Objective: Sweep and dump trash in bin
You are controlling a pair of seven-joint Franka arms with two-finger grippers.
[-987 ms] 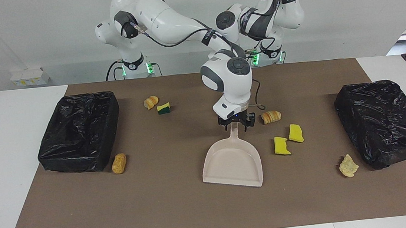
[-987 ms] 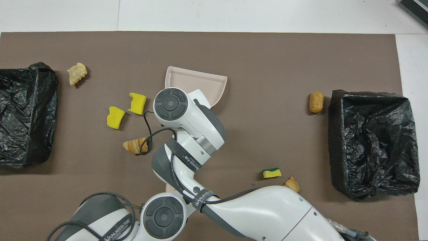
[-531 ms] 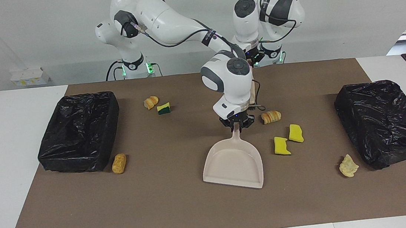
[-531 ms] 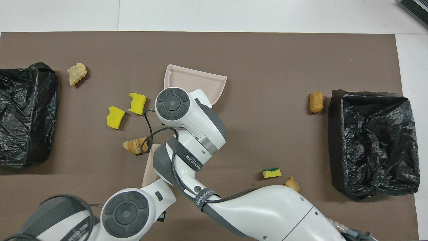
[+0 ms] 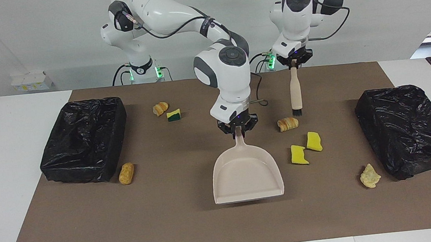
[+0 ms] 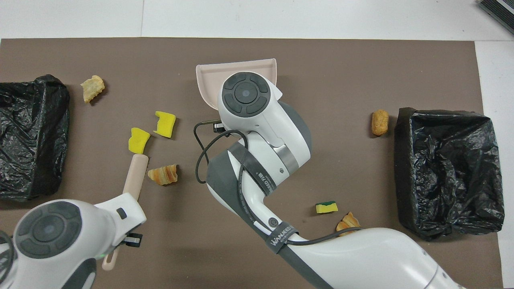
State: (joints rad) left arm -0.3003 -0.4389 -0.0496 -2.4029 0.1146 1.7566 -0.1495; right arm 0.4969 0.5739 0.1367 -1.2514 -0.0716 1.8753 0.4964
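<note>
Shows the right claw [image 5: 238,129] pinching the handle of the dustpan [image 5: 246,175] at mid-counter, with the pan's long axis running straight out from the robots and its open lip at the end farther from them; cannot tell whether the lip rests on the mat [image 5: 162,229] or hangs just clear. Shows the left claw [image 5: 293,63] pressed together on the handle of the brush [image 5: 295,89], held roughly level with its head pointing away from the robots, over the mat just beside the croissant lump [image 5: 287,124]. Places the nearest trash toward the left arm's end from the pan: the croissant lump level with the handle, then a sponge piece [image 5: 314,141] and a second sponge piece [image 5: 299,155] beside the pan's wall, none in front of the lip. Calls, by this reading, for turning the lip toward that cluster or brushing the bits round to it, and gives the left arm the shorter reach. Leaves a pale lump [image 5: 370,176] just beside the left-end bin [image 5: 410,130], a brown lump [image 5: 126,173] just beside the right-end bin [image 5: 83,139], and a bread bit [image 5: 160,108] with a green-backed sponge [image 5: 174,115] nearer the robots. Offers a flat matte mat, with open room round the pan and both bins well apart from it.
</note>
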